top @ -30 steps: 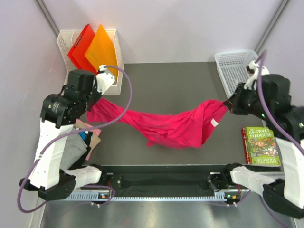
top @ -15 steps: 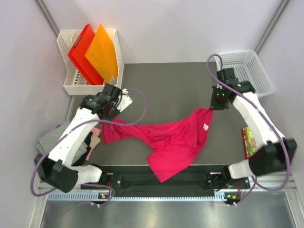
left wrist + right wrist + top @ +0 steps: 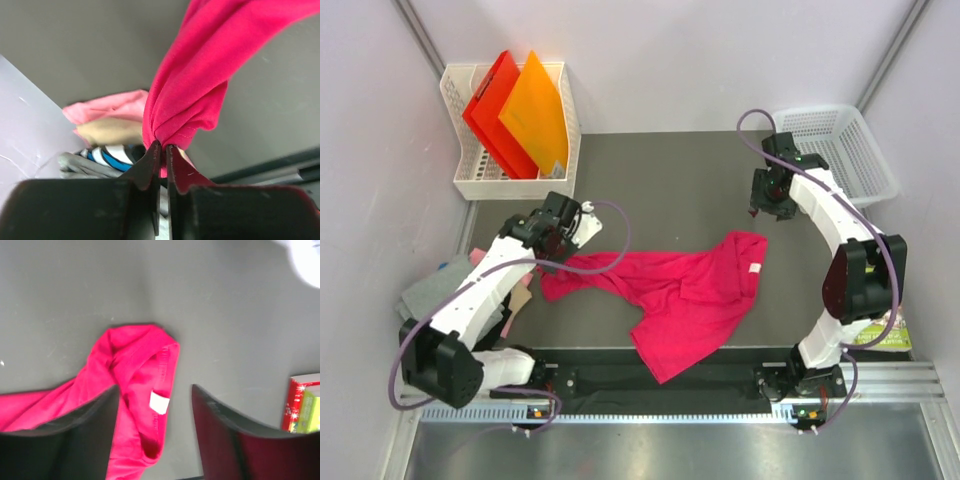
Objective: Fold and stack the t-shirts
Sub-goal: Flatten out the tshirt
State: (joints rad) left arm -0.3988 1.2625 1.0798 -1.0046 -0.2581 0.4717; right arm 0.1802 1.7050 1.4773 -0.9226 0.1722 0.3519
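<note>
Since half a second ago: right gripper (image 3: pixel 756 212) has let go of the magenta shirt (image 3: pixel 670 290). The collar end it held now lies on the table (image 3: pixel 670 170). A second ago the shirt hung stretched between both arms.

Right gripper: fingers stand wide apart, nothing between them. In the right wrist view the gripper (image 3: pixel 155 387) hovers above the shirt's collar (image 3: pixel 135 365), with the white neck label showing below.

Left gripper (image 3: pixel 553 260): pinched tight on a bunched edge of the shirt at centre left of the overhead frame. In the left wrist view the fingertips (image 3: pixel 162 146) meet on the cloth (image 3: pixel 200 75), which rises away to the upper right.

The shirt is rumpled across the middle of the table, one flap reaching the near edge.

Folded shirts (image 3: pixel 430 295) sit at the left edge. The left wrist view shows pale pink (image 3: pixel 110 107), tan (image 3: pixel 107 131) and grey (image 3: pixel 75 162) ones.

Also present:
- Red and orange folders (image 3: pixel 510 100) in a rack, upper left.
- White basket (image 3: pixel 845 150), upper right.
- Book (image 3: pixel 305 402), lower right.
</note>
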